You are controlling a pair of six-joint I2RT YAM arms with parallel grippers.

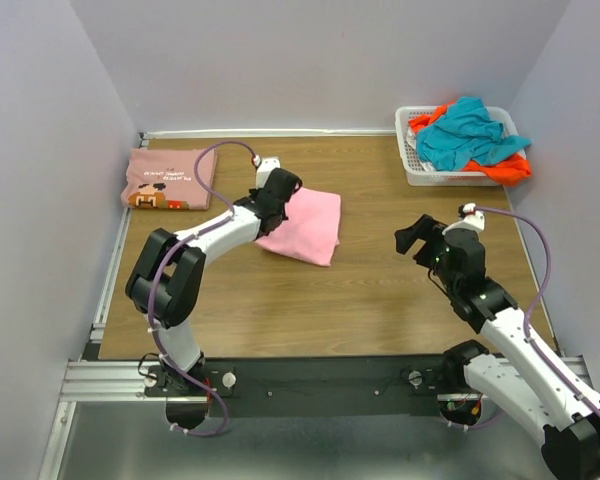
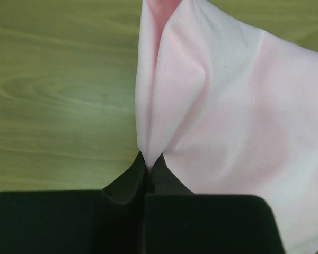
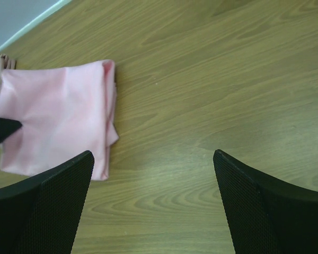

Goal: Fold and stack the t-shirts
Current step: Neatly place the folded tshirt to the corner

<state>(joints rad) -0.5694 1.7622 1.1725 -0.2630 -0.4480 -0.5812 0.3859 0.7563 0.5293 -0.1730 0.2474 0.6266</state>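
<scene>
Seen from above, the left hand (image 1: pixel 277 195) holds the left side of a plain light-pink t-shirt (image 1: pixel 308 228), folded into a soft rectangle at the middle of the wood-grain counter (image 1: pixel 380 300). A dusty-pink t-shirt (image 1: pixel 168 178) with a brown-orange pixel print lies folded flat in the far-left corner, well apart from it. At far right, a white slotted plastic basket (image 1: pixel 442 178) holds a crumpled teal t-shirt (image 1: pixel 470 135) and an orange t-shirt (image 1: pixel 510 168) that spills over its rim. The right hand (image 1: pixel 420 240) hovers over bare wood to the right of the light-pink shirt. Pale grey walls (image 1: pixel 330 60) enclose the counter on three sides, and a metal rail (image 1: pixel 110 290) runs along its left edge. From the left wrist, the black fingers (image 2: pixel 124 185) are pressed together on a pinch of the fine-knit pink cloth, which rises from them in a gathered fold over the greenish-looking grain. From the right wrist, two textured black fingers (image 3: pixel 53 201) stand wide apart with nothing between them, above the counter, with the light-pink shirt's layered edges at upper left.
</scene>
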